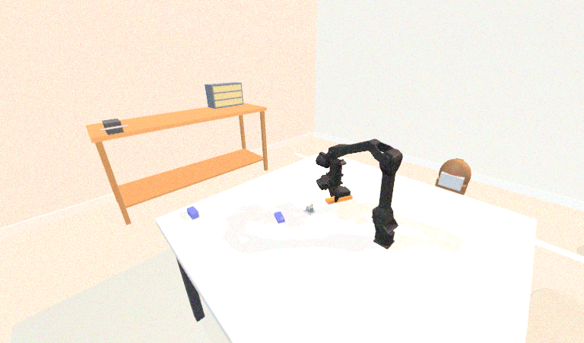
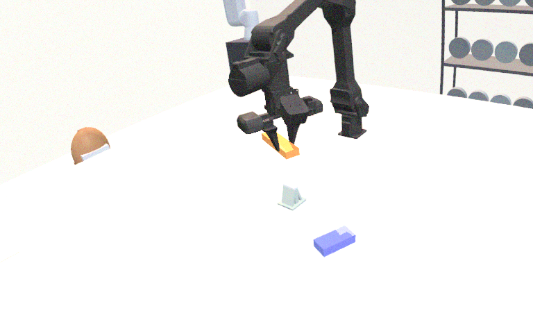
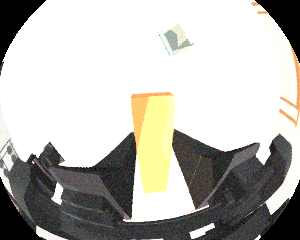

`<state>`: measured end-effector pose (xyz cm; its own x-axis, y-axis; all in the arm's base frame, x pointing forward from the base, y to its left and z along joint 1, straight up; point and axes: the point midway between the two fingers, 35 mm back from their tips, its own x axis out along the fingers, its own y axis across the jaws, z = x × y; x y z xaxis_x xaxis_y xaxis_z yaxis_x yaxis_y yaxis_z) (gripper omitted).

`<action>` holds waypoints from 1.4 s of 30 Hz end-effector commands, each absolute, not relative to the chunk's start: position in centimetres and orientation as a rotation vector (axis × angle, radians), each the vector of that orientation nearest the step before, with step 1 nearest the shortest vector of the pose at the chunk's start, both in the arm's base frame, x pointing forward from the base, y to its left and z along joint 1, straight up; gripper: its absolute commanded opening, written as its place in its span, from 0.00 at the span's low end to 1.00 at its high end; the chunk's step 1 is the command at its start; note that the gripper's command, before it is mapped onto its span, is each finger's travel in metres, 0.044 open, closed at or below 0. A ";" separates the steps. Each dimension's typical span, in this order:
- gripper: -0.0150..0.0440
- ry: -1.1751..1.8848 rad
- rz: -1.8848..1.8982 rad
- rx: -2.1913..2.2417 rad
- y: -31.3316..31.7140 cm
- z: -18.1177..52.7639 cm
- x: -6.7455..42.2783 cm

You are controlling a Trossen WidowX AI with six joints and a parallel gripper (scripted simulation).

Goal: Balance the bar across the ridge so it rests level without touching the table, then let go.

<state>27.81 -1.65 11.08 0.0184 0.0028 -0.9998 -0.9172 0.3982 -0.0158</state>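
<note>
Downward-pointing, the gripper [image 2: 285,144] is clenched on the orange bar [image 2: 289,150], one dark finger [image 2: 273,137] pressed to each long side, roughly at the bar's middle; in the wrist view the bar [image 3: 153,143] runs straight out from between the jaws, its far end reaching well past the fingertips. The bar hangs clear above the white table [image 2: 412,199] and looks about level. Above the gripper the black arm [image 2: 341,38] arches up and over, then drops to its base [image 2: 352,130], which stands on the table behind the gripper in the exterior view.

Out beyond the bar's far end, apart from it, stands the small pale ridge [image 2: 291,198], an upright wedge on a flat foot; the bar is not on it; in the wrist view the ridge [image 3: 177,39] lies ahead and slightly to one side of the bar's line. Farther out the same way lies a blue block [image 2: 334,241]; the top view shows a second blue block [image 1: 192,212] farther still, near the table's edge.

Well away from the gripper, off the table, a brown domed object [image 2: 89,144] with a white panel stands; an orange shelf table [image 1: 105,134] lines the peach wall, carrying a drawer box [image 1: 223,94]; a dark rack [image 2: 443,38] holds grey discs.
</note>
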 end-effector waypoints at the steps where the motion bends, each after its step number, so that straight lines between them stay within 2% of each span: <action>1: 0.25 1.350 0.888 -0.916 -1.7 12.4 27.8; 10: 0.25 1.356 0.873 -0.902 -1.6 14.1 27.7; 42: 0.25 1.528 0.138 -0.134 6.0 15.0 37.0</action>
<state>36.23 5.34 14.79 0.0318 0.0081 -0.9995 -0.2519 0.9677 -0.0001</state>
